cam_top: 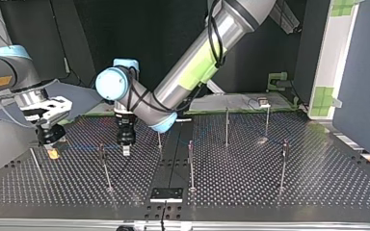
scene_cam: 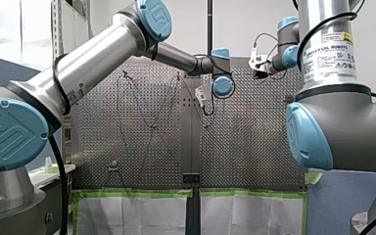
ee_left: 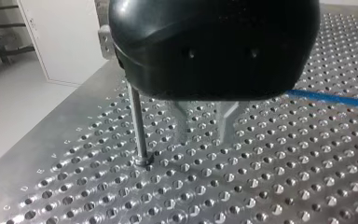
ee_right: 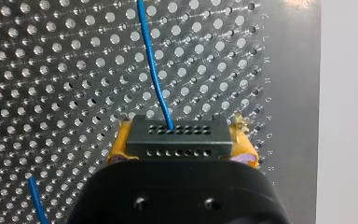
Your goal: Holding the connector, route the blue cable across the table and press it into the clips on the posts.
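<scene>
In the right wrist view my right gripper [ee_right: 179, 134] is shut on a dark connector block [ee_right: 177, 145], with yellow pads [ee_right: 118, 148] on both sides of it. The blue cable [ee_right: 151, 70] leaves the connector and runs ahead over the perforated table. My left gripper [ee_left: 200, 139] hangs just above the table, its metal fingers [ee_left: 182, 128] apart with nothing between them. A thin post [ee_left: 137, 123] stands close beside it, and a stretch of blue cable [ee_left: 331, 98] lies behind. In the top view my left gripper [cam_top: 125, 148] is near the middle and my right gripper [cam_top: 52, 147] at the left.
Several thin posts stand on the table in the top view, among them a post [cam_top: 191, 166] at the middle, a post [cam_top: 283, 166] to the right and a post [cam_top: 103, 166] between the grippers. A dark plate [cam_top: 166, 194] lies at the near edge.
</scene>
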`<action>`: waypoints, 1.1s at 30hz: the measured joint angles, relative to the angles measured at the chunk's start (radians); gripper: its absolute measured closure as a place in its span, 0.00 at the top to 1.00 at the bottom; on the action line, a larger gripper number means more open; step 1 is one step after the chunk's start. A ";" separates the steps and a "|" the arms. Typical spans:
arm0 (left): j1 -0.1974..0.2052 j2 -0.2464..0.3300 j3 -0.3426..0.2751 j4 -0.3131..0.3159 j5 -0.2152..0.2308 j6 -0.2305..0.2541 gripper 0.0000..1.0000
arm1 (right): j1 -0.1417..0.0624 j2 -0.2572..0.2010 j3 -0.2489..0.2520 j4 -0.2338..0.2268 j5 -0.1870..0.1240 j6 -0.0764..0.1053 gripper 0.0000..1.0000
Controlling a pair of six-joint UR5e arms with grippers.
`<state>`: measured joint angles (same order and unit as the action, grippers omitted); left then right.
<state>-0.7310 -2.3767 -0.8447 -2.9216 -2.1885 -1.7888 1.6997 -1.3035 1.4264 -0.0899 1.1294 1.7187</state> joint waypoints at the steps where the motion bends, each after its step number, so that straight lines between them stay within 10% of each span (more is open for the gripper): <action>1: -0.001 0.000 0.000 -0.001 0.000 0.000 0.88 | 0.000 0.000 0.000 0.000 -0.001 -0.001 0.00; 2: -0.003 0.001 0.000 -0.001 0.000 -0.001 1.00 | 0.000 0.000 0.000 0.000 -0.001 -0.001 0.00; 18: -0.040 0.037 -0.013 -0.124 -0.065 -0.055 1.00 | -0.001 0.000 -0.001 0.001 -0.006 -0.007 0.00; 33: -0.084 0.167 -0.141 -0.111 0.038 -0.068 1.00 | 0.004 0.000 -0.001 0.003 -0.006 -0.009 0.00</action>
<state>-0.8153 -2.2099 -0.9853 -3.0323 -2.1504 -1.8568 1.7038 -1.3033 1.4255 -0.0870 1.1233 1.7093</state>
